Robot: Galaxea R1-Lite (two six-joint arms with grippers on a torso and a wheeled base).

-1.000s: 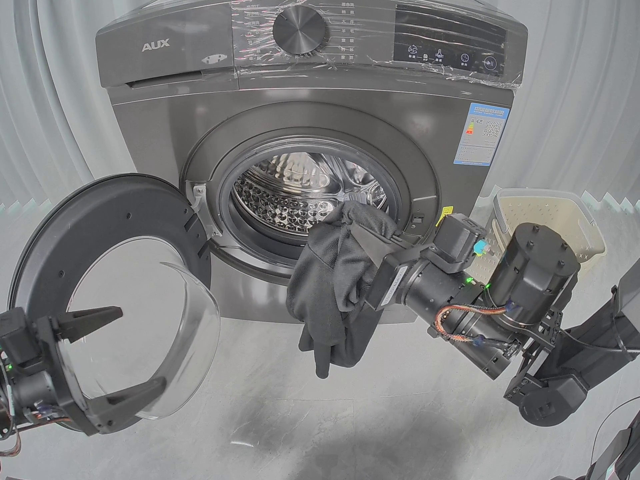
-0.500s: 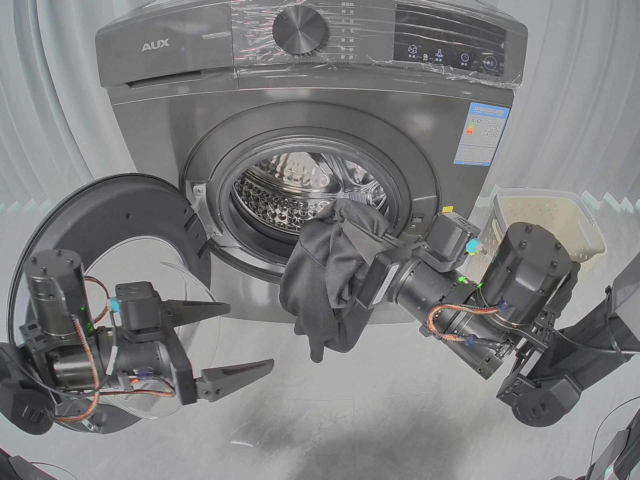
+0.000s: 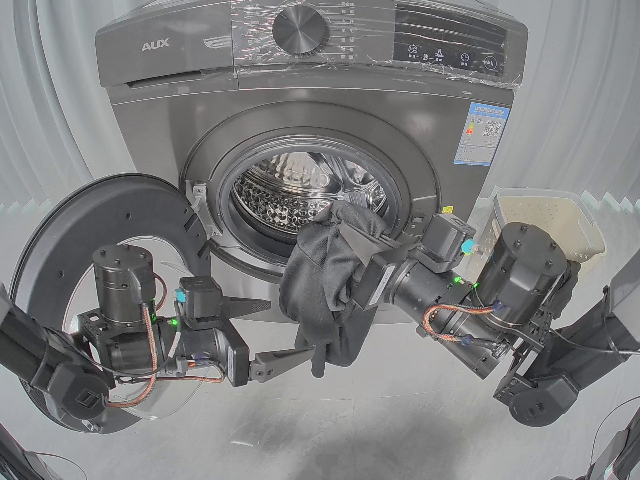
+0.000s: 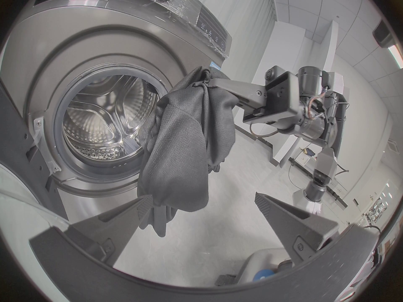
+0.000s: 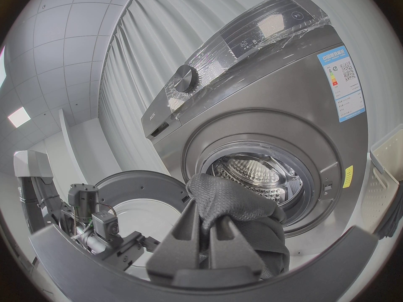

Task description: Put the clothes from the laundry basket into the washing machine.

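Observation:
A black garment (image 3: 327, 281) hangs in front of the washing machine's open drum (image 3: 300, 195), its top bunched at the lower right of the opening. My right gripper (image 3: 347, 235) is shut on that bunched top, fingers pinching the cloth (image 5: 235, 206). The lower part dangles free below the door seal. My left gripper (image 3: 291, 328) is open just left of and below the garment, its lower fingertip close to the hanging hem. In the left wrist view the cloth (image 4: 184, 147) hangs just beyond the open left gripper (image 4: 202, 197).
The round washer door (image 3: 113, 221) stands swung open at the left, behind my left arm. A cream laundry basket (image 3: 547, 215) sits on the floor right of the machine, behind my right arm. Bare grey floor (image 3: 320, 421) lies below the garment.
My left arm has swung in from the far left toward the hanging garment, its gripper staying open. The right gripper with the garment has edged slightly left.

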